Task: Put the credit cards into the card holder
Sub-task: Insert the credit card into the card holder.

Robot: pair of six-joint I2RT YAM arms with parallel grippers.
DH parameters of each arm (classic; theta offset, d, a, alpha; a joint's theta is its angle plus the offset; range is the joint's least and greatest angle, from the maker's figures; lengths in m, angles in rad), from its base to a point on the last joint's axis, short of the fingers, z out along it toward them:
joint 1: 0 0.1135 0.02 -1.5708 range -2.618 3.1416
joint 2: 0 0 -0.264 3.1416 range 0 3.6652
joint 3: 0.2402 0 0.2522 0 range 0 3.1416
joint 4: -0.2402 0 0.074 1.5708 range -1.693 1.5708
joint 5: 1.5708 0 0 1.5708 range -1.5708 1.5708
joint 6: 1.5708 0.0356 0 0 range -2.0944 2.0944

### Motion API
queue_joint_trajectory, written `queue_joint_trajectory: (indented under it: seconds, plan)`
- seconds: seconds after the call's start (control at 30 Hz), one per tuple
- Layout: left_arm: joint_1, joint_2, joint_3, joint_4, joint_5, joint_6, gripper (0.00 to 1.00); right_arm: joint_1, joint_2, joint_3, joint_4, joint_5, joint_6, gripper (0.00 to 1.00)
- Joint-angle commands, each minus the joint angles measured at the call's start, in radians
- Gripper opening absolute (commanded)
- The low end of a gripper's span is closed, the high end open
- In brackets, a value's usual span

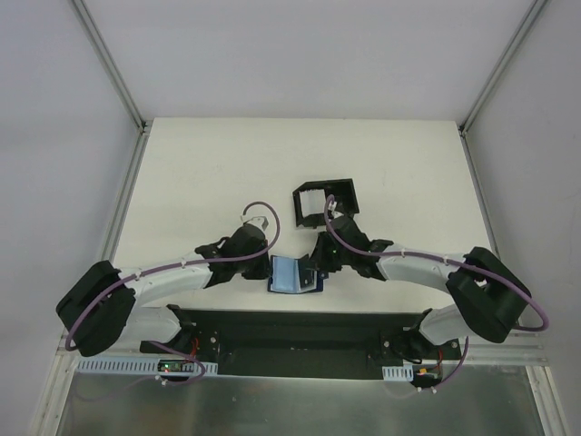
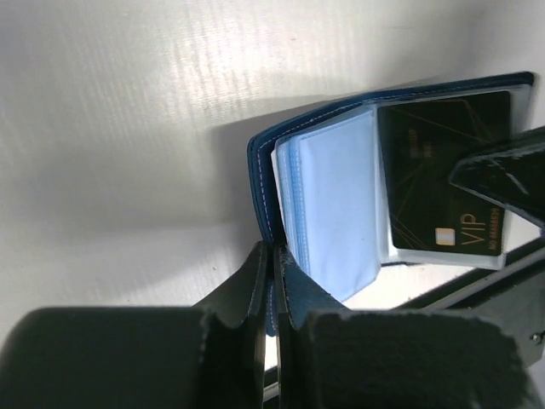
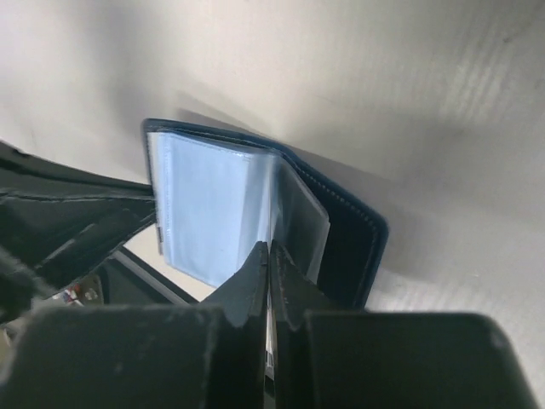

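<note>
The left hand (image 2: 272, 256) has its two fingers pressed tight together, pinching the edge of the dark blue cover of the card holder (image 1: 289, 274). The right hand (image 3: 269, 251) faces it from the other side. Its fingers are likewise closed hard on the holder, at the edge of the inner leaves (whether they grip a leaf or the cover, I cannot tell).

Between the two hands the card holder is spread open like a small book, showing a stack of clear sleeves (image 2: 332, 204). One sleeve holds a dark credit card (image 2: 438, 183) with gold lines and the letters VIP. From above, the holder sits close to the near edge of the white bench (image 1: 200, 173), directly between the two wrists.

Behind the right hand stands a black box (image 1: 338, 193), open at the top and apart from the holder. Something pale and flat (image 1: 311, 200) lies inside it, too small to identify.
</note>
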Motion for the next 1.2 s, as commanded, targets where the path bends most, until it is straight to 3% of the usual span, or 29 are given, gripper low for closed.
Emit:
queue_joint_trajectory:
  seconds: [0.0, 0.17, 1.17]
  plan:
    - [-0.006, 0.041, -0.033, 0.016, -0.058, -0.002, 0.00, 0.002, 0.002, -0.040, 0.174, -0.022, 0.049, 0.00]
    - [-0.004, 0.070, -0.056, 0.036, -0.069, -0.025, 0.00, 0.000, 0.026, -0.120, 0.326, -0.042, 0.118, 0.00]
    - [-0.004, 0.093, -0.096, 0.046, -0.084, -0.100, 0.00, 0.012, 0.171, -0.270, 0.657, -0.034, 0.267, 0.00]
